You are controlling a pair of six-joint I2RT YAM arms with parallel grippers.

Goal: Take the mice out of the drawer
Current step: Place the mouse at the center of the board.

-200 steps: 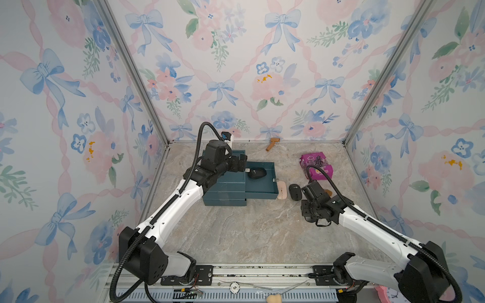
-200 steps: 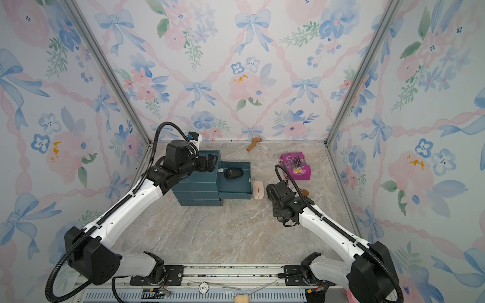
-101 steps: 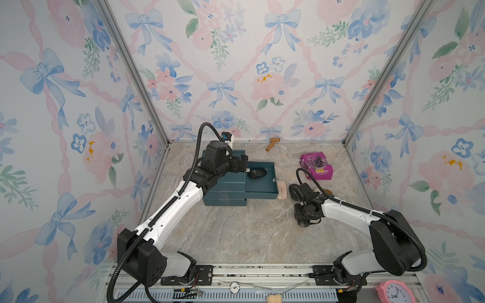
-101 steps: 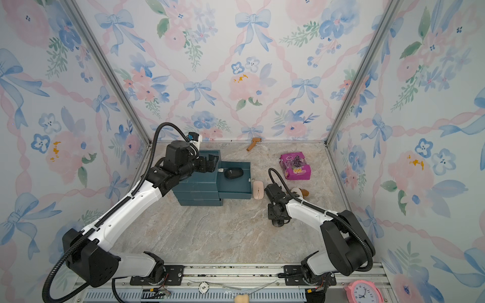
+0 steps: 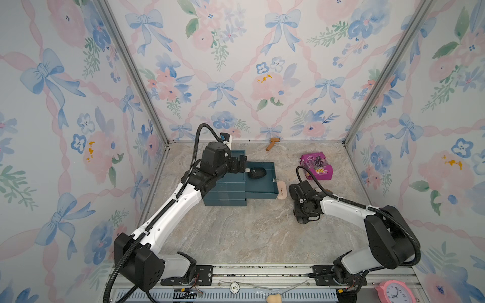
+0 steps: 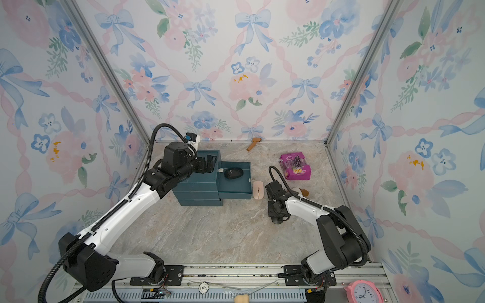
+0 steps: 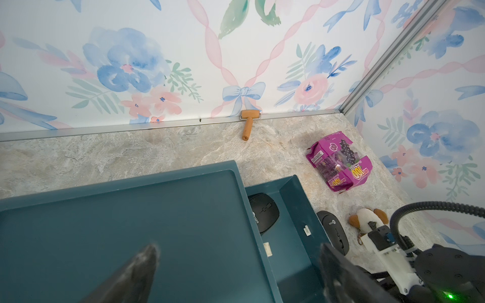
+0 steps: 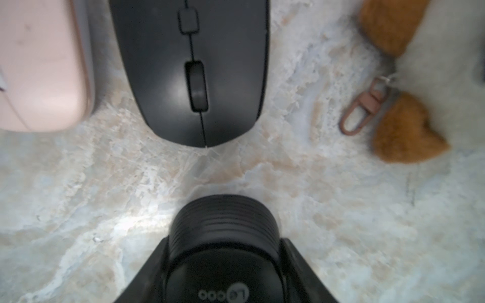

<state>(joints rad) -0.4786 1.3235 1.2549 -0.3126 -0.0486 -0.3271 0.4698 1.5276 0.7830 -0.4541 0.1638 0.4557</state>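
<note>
The teal drawer (image 5: 262,193) stands pulled out of its unit, with one black mouse (image 5: 257,173) (image 6: 233,173) (image 7: 263,212) lying in it. A pink mouse (image 5: 282,190) (image 6: 258,190) (image 8: 39,65) lies on the table just right of the drawer, and beside it a second black mouse (image 7: 333,230) (image 8: 191,70). My right gripper (image 5: 301,217) (image 6: 277,217) points down close to the table in front of these, shut on a third black mouse (image 8: 223,249). My left gripper (image 5: 242,164) (image 7: 238,262) hovers open over the drawer unit's top (image 7: 118,223).
A brown-and-white plush keychain (image 7: 367,217) (image 8: 393,78) lies right of the mice. At the back right is a purple snack packet (image 5: 316,166), and a wooden roller (image 5: 273,143) lies by the back wall. A pink clock (image 5: 393,291) sits at the front right corner.
The right arm has come down close to the table, and its gripper has drawn slightly toward the front with the black mouse. The left arm has stayed put.
</note>
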